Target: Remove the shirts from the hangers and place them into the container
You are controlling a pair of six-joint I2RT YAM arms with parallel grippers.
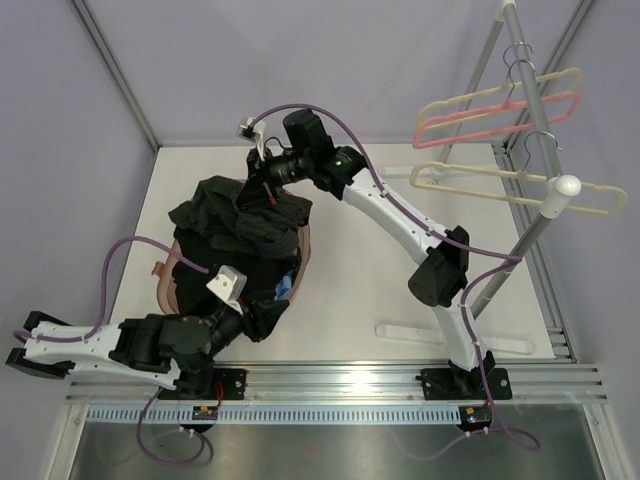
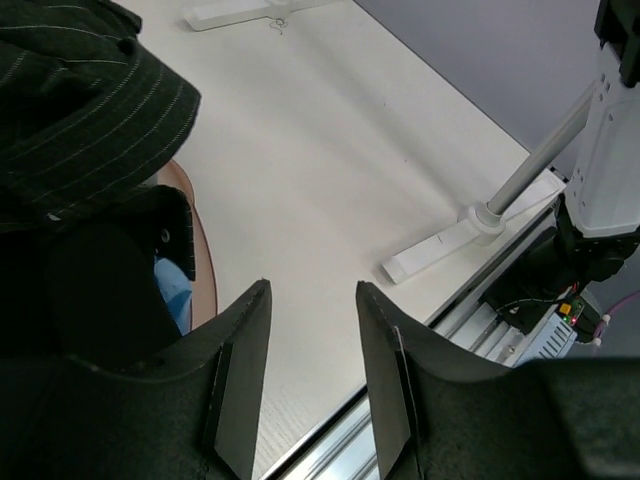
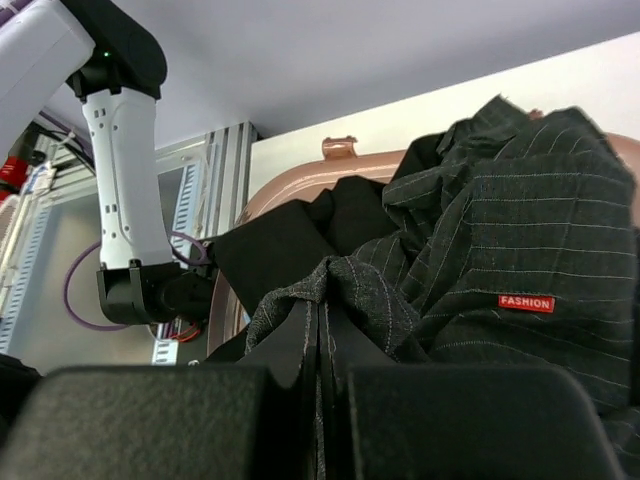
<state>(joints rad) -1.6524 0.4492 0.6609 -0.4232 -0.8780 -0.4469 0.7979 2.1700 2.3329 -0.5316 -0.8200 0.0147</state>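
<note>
The right gripper [image 3: 322, 340] is pinched tight on a bunched fold of the charcoal pinstriped shirt [image 3: 520, 230]. The shirt lies crumpled on top of the pile in the pinkish container [image 3: 300, 190]. The right wrist view catches its red FASHION label [image 3: 526, 302] and, underneath, what looks like the plain black shirt [image 3: 270, 255]. The left gripper [image 2: 312, 310] hangs just beside the tub with its fingers apart around nothing; its camera shows a sliver of light blue shirt [image 2: 172, 290]. From above, the pink hanger [image 1: 500, 108] and two cream hangers [image 1: 520, 185] hang bare on the rack pole [image 1: 520, 250].
</note>
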